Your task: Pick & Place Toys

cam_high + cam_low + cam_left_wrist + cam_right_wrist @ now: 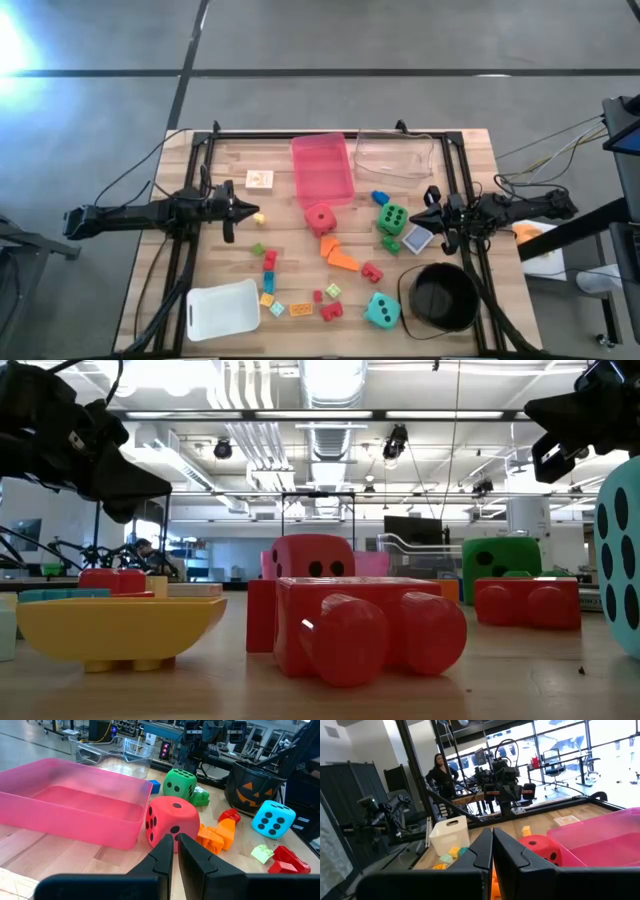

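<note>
- High view: the left gripper [250, 210] sits at the table's left edge with its jaws clenched on nothing, tip aimed inward, a small yellow brick [259, 217] just beyond the tip. The right gripper [420, 212] mirrors it at the right edge, likewise clenched and empty. Both look parked, probably a rest pose clear of the toys. Between the 2 tips lie the red die [320, 218], the green die [392, 217] and orange bricks [337, 253]; the teal die [381, 310] lies near the black bucket [440, 297]. A card [417, 239] lies just beside the right gripper's tip. The pink tray [322, 168] holds nothing I can see, so I judge no toy is placed in it yet.
- Low view: a red brick [365, 625] fills the foreground with a yellow brick [115, 630] beside it; all rest flat on the table, none lifted. Both arms hang dark in the upper corners.
- Left wrist view: its fingers [162, 855] are pressed together, pointing straight at the red die [170, 822], which sits close against the tray's [75, 802] wall. That makes the die the easiest first pick, in my view.
- Right wrist view: the fingers [482, 852] meet, with the red die [540, 847] ahead past them and a white bin [449, 835] farther off. A person stands in the room beyond.
</note>
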